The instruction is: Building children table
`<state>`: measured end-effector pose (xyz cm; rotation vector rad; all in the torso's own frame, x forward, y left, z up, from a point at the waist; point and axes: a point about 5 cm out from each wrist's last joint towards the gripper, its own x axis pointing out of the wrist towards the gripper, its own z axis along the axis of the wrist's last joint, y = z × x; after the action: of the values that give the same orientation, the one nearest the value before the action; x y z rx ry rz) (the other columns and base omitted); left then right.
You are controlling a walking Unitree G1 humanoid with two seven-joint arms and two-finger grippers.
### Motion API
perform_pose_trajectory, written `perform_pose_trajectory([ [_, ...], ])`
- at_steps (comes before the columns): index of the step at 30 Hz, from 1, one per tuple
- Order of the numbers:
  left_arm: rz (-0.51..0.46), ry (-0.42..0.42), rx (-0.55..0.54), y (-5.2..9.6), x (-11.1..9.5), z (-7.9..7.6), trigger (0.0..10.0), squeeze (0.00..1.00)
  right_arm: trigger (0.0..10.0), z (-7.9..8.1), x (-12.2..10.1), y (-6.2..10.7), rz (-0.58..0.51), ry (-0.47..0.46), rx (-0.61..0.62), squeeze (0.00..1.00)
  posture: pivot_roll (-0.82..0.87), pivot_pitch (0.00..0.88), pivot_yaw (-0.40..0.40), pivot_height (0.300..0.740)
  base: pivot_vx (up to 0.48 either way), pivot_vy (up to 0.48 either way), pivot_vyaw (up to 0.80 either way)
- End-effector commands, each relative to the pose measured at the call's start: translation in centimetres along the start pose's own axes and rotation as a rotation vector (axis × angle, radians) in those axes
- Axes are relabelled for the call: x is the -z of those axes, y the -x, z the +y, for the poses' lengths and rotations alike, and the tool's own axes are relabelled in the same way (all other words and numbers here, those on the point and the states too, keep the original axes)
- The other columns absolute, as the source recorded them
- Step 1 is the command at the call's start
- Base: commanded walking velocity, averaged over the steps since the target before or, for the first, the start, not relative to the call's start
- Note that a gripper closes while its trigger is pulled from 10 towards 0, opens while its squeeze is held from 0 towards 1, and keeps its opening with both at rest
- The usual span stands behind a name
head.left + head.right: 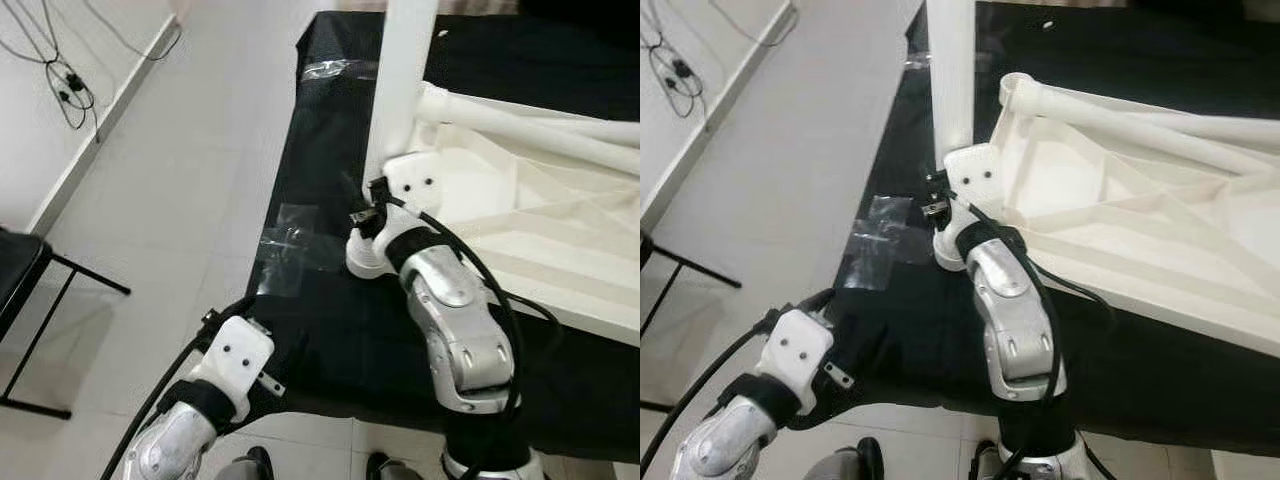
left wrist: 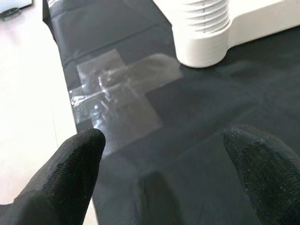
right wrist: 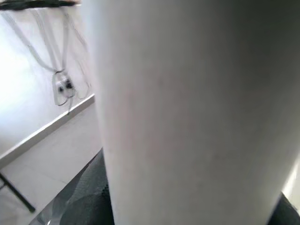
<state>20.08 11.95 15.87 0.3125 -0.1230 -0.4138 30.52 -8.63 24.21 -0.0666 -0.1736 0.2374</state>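
On the black-covered surface (image 1: 330, 330) you are viewing a white children's table (image 1: 1140, 230) lying upside down, its ribbed underside facing up. One white table leg (image 1: 405, 70) is standing upright at the corner nearest the robot, its threaded end sitting in a round socket (image 2: 204, 47) at that corner; a second leg (image 1: 1120, 110) is lying across the underside, away from the upright leg.

Your right gripper (image 1: 372, 205) is pressing up against the base of the upright leg, just above the socket. The right wrist view is looking straight onto the leg's smooth white wall at very close range, so you cannot tell from these pictures how far the fingers are spread or whether they are clasping the leg.

Your left gripper (image 2: 164, 154) is hovering low over the near edge of the surface, well apart from the upright leg and on the floor side of it. Its two black fingers (image 2: 70, 173) are standing wide apart and are holding nothing. Between this gripper and the socket, patches of clear tape (image 2: 117, 93) are lying crossed on the black cover.

Beyond the surface, on the side away from the overturned table, pale floor tiles (image 1: 170, 200) are running to a white wall, where loose cables (image 1: 65, 85) are hanging. A black chair (image 1: 25, 290) is standing on the floor near that wall.
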Motion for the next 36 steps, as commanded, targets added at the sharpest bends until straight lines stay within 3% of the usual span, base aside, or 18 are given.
perform_pose_trajectory([
  [1, 0.034, 0.009, 0.003, 0.2, 0.8, -0.3, 10.0, 0.0, 10.0, -1.2, 5.0, 1.0, 0.279, -0.04, 0.1, 0.0, 0.05, 0.262, 0.016, 0.74, 0.0, 0.0, 0.0],
  [11, 0.027, 0.011, -0.003, 0.0, 0.9, 0.0, 10.0, 0.0, 10.0, -1.3, 4.2, 1.2, 0.202, -0.14, 0.113, 0.0, 0.04, 0.248, 0.021, 0.74, 0.0, 0.0, 0.0],
  [19, 0.022, 0.009, -0.004, -0.2, 1.0, 0.1, 10.0, 0.0, 10.0, 0.1, 1.9, 1.3, 0.012, -0.221, -0.065, 0.0, 0.04, 0.249, 0.024, 0.74, 0.0, 0.0, 0.0],
  [21, 0.021, 0.007, -0.004, -0.2, 1.0, 0.1, 10.0, 0.0, 10.0, -0.2, -0.6, 0.9, -0.114, -0.233, -0.198, 0.0, 0.04, 0.246, 0.026, 0.74, 0.0, 0.0, 0.0],
  [24, 0.02, 0.007, -0.004, -0.3, 1.0, 0.2, 10.0, 0.0, 10.0, -0.3, -1.5, 0.7, -0.157, -0.231, -0.242, 0.0, 0.04, 0.246, 0.026, 0.74, 0.0, 0.0, 0.0],
  [26, 0.019, 0.006, -0.004, -0.3, 1.1, 0.2, 10.0, 0.0, 10.0, -0.4, -3.1, 0.3, -0.236, -0.136, -0.384, 0.0, 0.05, 0.242, 0.024, 0.74, 0.0, 0.0, 0.0],
  [30, 0.018, 0.005, -0.005, -0.4, 1.1, 0.1, 10.0, 0.0, 10.0, -0.4, -3.9, 0.1, -0.274, -0.078, -0.481, 0.0, 0.05, 0.242, 0.023, 0.74, 0.0, 0.0, 0.0],
  [31, 0.018, 0.005, -0.005, -0.4, 1.1, 0.1, 10.0, 0.0, 10.0, -0.2, -4.5, -0.2, -0.297, -0.043, -0.559, 0.0, 0.05, 0.242, 0.02, 0.74, 0.0, 0.0, 0.0],
  [36, 0.017, 0.005, -0.006, -0.4, 1.1, 0.1, 10.0, 0.0, 10.0, 0.1, -4.8, -0.6, -0.311, 0.021, -0.655, 0.0, 0.06, 0.244, 0.02, 0.74, 0.0, 0.0, 0.0],
])
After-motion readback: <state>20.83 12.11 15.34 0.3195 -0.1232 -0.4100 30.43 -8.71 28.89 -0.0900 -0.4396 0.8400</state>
